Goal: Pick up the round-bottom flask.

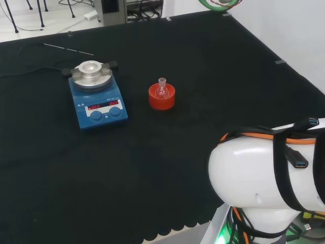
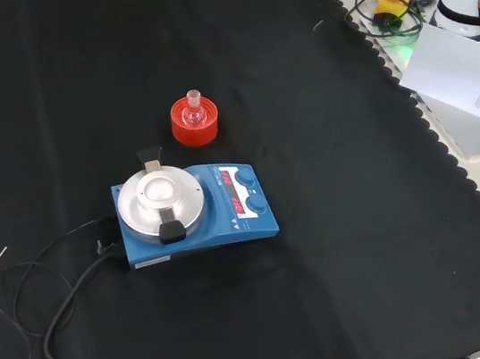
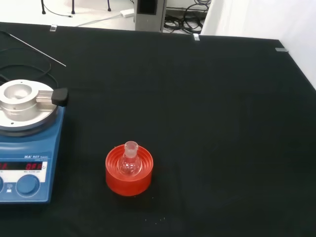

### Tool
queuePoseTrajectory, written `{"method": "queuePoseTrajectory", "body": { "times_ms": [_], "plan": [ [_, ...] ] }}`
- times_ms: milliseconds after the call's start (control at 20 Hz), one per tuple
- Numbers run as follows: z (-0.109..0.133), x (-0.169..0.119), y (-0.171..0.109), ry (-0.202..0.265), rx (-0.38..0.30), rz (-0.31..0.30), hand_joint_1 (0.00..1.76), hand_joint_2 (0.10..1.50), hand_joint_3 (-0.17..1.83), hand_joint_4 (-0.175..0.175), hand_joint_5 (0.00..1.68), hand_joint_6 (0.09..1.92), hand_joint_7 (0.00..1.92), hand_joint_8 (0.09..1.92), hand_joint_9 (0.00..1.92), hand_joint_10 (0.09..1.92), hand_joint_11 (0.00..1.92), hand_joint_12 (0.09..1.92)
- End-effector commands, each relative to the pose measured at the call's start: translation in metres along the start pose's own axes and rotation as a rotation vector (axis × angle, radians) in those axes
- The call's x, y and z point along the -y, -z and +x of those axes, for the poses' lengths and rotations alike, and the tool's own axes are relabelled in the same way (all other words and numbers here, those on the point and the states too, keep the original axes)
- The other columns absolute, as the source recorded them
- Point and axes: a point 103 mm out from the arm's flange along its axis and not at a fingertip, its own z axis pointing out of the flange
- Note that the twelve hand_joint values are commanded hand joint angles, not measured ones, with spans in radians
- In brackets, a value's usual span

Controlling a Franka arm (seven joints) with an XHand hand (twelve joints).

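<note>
Item: small clear flask (image 1: pixel 162 87), upright on a red ring stand (image 1: pixel 162 97) mid-desk (image 1: pixel 203 61), just right of a blue hotplate (image 1: pixel 97 105) in the head view. Hand: not holding the flask; open or closed state cannot be told. Arm link (image 1: pixel 264 173) near, well apart. Risk, judged: fingers nudging the light stand could tip the flask; clear glass may slip.

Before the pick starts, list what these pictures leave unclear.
- Round-bottom flask: its bulb sits down inside the red stand; whether it holds liquid is too small to tell in all views.
- Stirrer plate: cut by the wrist view's edge.
- Plate's cable: runs off the front view's bottom edge.
</note>
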Motion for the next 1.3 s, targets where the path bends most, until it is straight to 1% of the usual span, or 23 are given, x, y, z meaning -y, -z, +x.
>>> {"method": "queuePoseTrajectory", "body": {
  "times_ms": [50, 150, 250, 350, 450, 500, 600, 750, 850, 900, 1050, 1200, 1300],
  "plan": [
    [-0.007, -0.022, -0.036, -0.007, -0.070, -0.031, 0.53, 1.00, 0.40, 0.021, 0.30, 0.09, 0.21, 0.48, 0.31, 0.58, 0.00, 1.17],
    [-0.010, -0.031, -0.048, -0.005, -0.109, -0.034, 0.63, 0.90, 0.51, 0.021, 0.32, 0.09, 0.23, 0.50, 0.35, 0.59, 0.00, 1.23],
    [-0.013, -0.046, -0.063, 0.005, -0.152, -0.033, 0.70, 0.83, 0.59, 0.020, 0.33, 0.09, 0.24, 0.51, 0.37, 0.59, 0.00, 1.26],
    [-0.013, -0.066, -0.083, 0.027, -0.171, -0.045, 0.74, 0.79, 0.63, 0.020, 0.34, 0.09, 0.24, 0.51, 0.38, 0.60, 0.00, 1.27],
    [-0.014, -0.086, -0.103, 0.055, -0.228, -0.056, 0.78, 0.74, 0.67, 0.020, 0.35, 0.09, 0.24, 0.52, 0.39, 0.60, 0.00, 1.28],
    [-0.013, -0.094, -0.112, 0.067, -0.245, -0.059, 0.81, 0.71, 0.70, 0.022, 0.36, 0.09, 0.24, 0.52, 0.39, 0.59, 0.00, 1.28],
    [-0.013, -0.108, -0.128, 0.075, -0.268, -0.057, 0.86, 0.64, 0.76, 0.024, 0.38, 0.09, 0.25, 0.52, 0.40, 0.59, 0.00, 1.28],
    [-0.013, -0.124, -0.151, 0.082, -0.321, -0.034, 0.88, 0.61, 0.79, 0.026, 0.41, 0.09, 0.25, 0.52, 0.41, 0.59, 0.00, 1.28],
    [-0.013, -0.134, -0.168, 0.120, -0.343, -0.001, 0.88, 0.59, 0.81, 0.026, 0.42, 0.09, 0.25, 0.52, 0.42, 0.59, 0.00, 1.28],
    [-0.012, -0.139, -0.175, 0.125, -0.348, 0.009, 0.89, 0.58, 0.82, 0.026, 0.42, 0.09, 0.26, 0.52, 0.42, 0.59, 0.00, 1.28],
    [-0.009, -0.150, -0.193, 0.130, -0.367, 0.016, 0.89, 0.56, 0.82, 0.026, 0.43, 0.09, 0.26, 0.52, 0.42, 0.59, 0.00, 1.28],
    [-0.006, -0.158, -0.208, 0.123, -0.400, 0.011, 0.90, 0.54, 0.82, 0.033, 0.46, 0.09, 0.26, 0.52, 0.42, 0.59, 0.00, 1.27],
    [0.000, -0.163, -0.218, 0.130, -0.429, 0.028, 0.91, 0.54, 0.82, 0.036, 0.47, 0.09, 0.26, 0.52, 0.42, 0.59, 0.00, 1.27]
  ]
}}
